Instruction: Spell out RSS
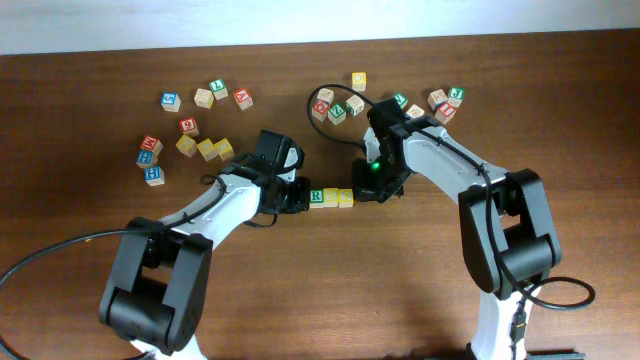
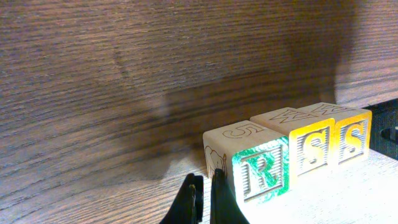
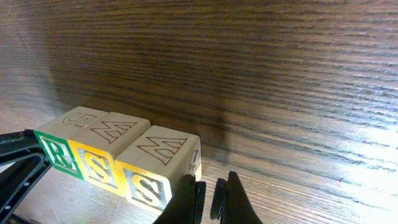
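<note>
The green-faced R cube (image 1: 316,196) and the two yellow-faced S cubes (image 1: 331,197) (image 1: 346,198) stand touching in a row mid-table, reading R S S. In the left wrist view they show as R (image 2: 264,174), S (image 2: 314,149), S (image 2: 353,140). In the right wrist view they show as R (image 3: 53,152), S (image 3: 96,165), S (image 3: 146,186). My left gripper (image 1: 300,195) (image 2: 205,193) is shut and empty against the R cube's left side. My right gripper (image 1: 365,192) (image 3: 210,196) is shut and empty at the last S cube's right side.
Several loose letter cubes lie at the back left (image 1: 190,125) and left (image 1: 150,160). More cubes cluster at the back centre (image 1: 340,105) and back right (image 1: 445,100). A black cable (image 1: 345,90) loops by the right arm.
</note>
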Action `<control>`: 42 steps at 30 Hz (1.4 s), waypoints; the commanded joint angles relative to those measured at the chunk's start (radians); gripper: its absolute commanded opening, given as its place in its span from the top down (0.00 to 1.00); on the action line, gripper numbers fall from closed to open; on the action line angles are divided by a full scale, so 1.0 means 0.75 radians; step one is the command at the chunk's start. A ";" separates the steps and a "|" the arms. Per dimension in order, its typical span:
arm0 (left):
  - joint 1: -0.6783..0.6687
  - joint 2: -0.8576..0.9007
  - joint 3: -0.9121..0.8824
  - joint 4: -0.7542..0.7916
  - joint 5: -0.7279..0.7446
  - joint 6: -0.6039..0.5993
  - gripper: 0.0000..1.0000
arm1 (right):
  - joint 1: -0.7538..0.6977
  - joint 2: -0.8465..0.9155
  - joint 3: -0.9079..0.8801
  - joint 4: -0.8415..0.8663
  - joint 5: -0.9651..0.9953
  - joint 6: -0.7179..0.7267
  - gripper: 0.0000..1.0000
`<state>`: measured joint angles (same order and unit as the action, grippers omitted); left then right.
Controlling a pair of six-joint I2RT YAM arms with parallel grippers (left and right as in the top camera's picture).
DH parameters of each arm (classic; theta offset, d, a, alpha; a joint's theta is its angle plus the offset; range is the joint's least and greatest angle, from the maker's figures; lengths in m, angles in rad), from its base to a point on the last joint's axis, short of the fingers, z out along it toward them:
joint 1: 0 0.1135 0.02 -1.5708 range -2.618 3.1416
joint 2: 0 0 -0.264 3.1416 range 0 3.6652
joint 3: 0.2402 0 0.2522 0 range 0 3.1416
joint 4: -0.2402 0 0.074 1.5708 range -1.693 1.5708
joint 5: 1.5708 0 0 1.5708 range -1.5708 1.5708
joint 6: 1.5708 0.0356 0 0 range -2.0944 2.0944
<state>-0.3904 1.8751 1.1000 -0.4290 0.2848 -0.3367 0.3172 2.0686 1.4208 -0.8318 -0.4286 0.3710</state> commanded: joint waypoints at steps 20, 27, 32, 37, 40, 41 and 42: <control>0.074 0.012 0.067 -0.156 -0.146 -0.004 1.00 | -0.025 0.015 0.264 -0.395 0.270 0.034 0.96; 0.173 -0.081 0.112 -0.270 -0.146 -0.004 1.00 | 0.009 0.001 0.319 -0.641 0.264 -0.032 0.96; 0.241 -0.137 0.112 -0.300 -0.148 -0.013 1.00 | 0.115 0.002 0.246 -0.634 0.273 -0.031 0.96; 0.293 -0.137 0.111 -0.384 -0.236 -0.093 1.00 | 0.207 0.002 0.152 -0.474 0.274 0.043 0.96; 0.341 -0.137 0.111 -0.437 -0.237 -0.166 1.00 | 0.214 0.002 0.136 -0.405 0.274 0.089 0.96; 0.360 -0.137 0.111 -0.452 -0.236 -0.181 1.00 | 0.214 0.002 0.132 -0.382 0.274 0.098 0.96; 0.384 -0.137 0.111 -0.472 -0.234 -0.189 1.00 | 0.214 0.002 0.125 -0.357 0.274 0.098 0.96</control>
<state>-0.1486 1.7912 1.1698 -0.7574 0.1287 -0.4156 0.4805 2.0808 1.5318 -1.1309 -0.2394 0.4068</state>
